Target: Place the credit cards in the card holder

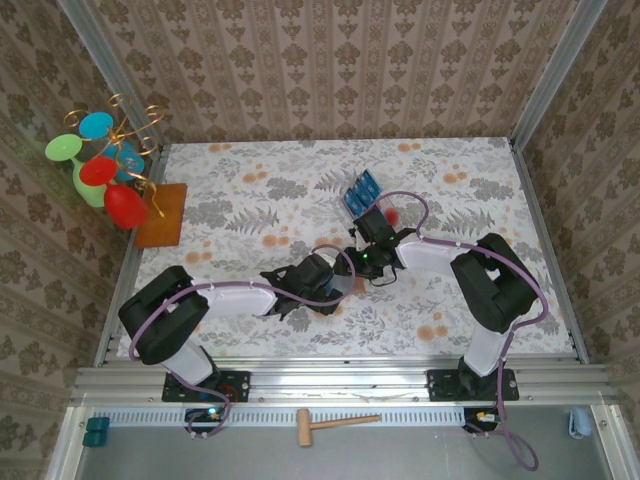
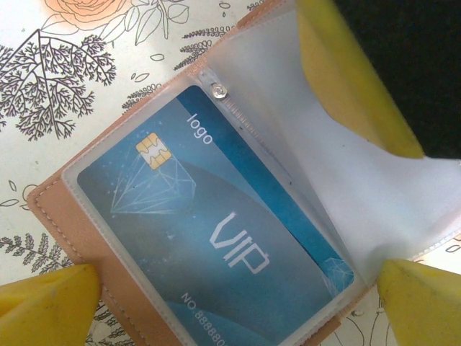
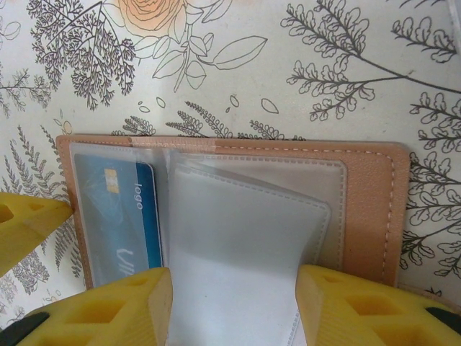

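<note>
The card holder [image 3: 371, 187] lies open on the flowered cloth, tan leather with clear sleeves inside. One blue credit card [image 2: 216, 223], printed VIP, sits inside the left sleeve, also seen as the card [image 3: 115, 216] in the right wrist view. My left gripper [image 2: 230, 310] stands open directly over that card, a yellow fingertip [image 2: 43, 303] off each side. My right gripper [image 3: 234, 310] is open, its fingers flanking a raised clear sleeve flap [image 3: 238, 238]. More blue credit cards [image 1: 360, 190] rest in a clear tray behind. Both grippers, left [image 1: 338, 285] and right [image 1: 368, 262], meet mid-table.
An orange-brown mat [image 1: 163, 215] lies at the table's left edge beside a wire stand of coloured glasses [image 1: 105, 170]. A wooden mallet [image 1: 335, 425] lies on the ledge in front of the arm bases. Metal frame posts and papered walls bound the table.
</note>
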